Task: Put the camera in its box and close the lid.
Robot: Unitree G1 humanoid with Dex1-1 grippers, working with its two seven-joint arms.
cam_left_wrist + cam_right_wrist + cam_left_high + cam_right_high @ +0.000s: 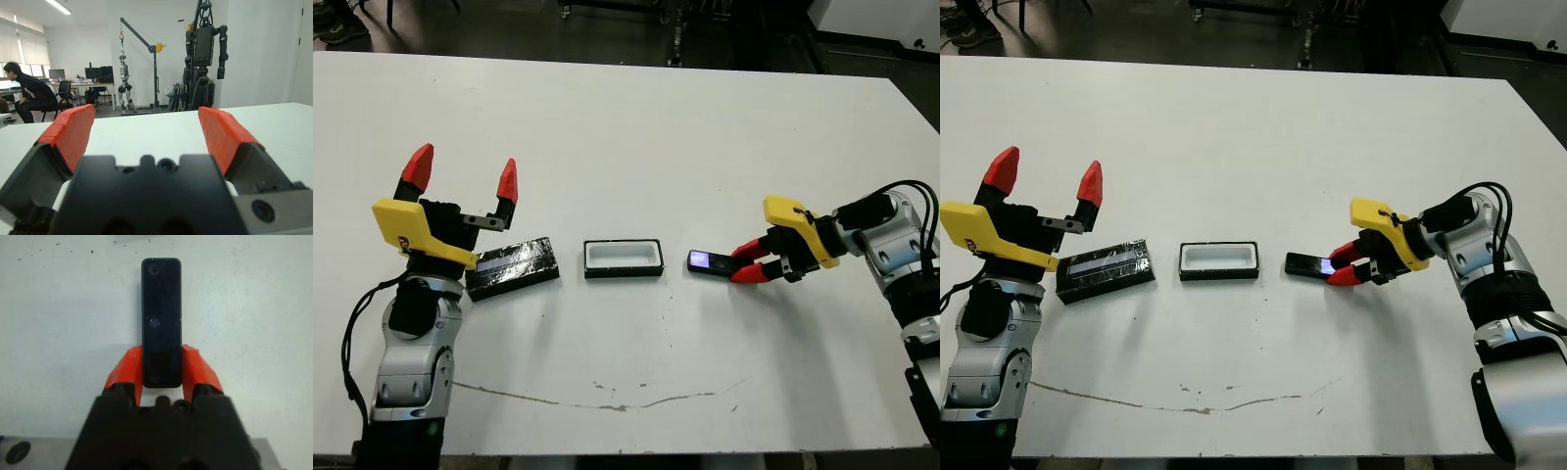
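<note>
Down at the near left, the left gripper stands raised over the table, its fingers spread wide and holding nothing. Its wrist view looks straight out past the table's far edge to a seated person and a parked humanoid, things the head views miss. Just beside that arm lies the lid, flat and glossy. Next comes the box, white lining up, sitting between lid and camera, apart from both. Over on the right, the right gripper has its fingers clamped around one end of the camera, which lies near the box with a reflection on its glossy face. From the right wrist view, both red tips press the bar's sides.
</note>
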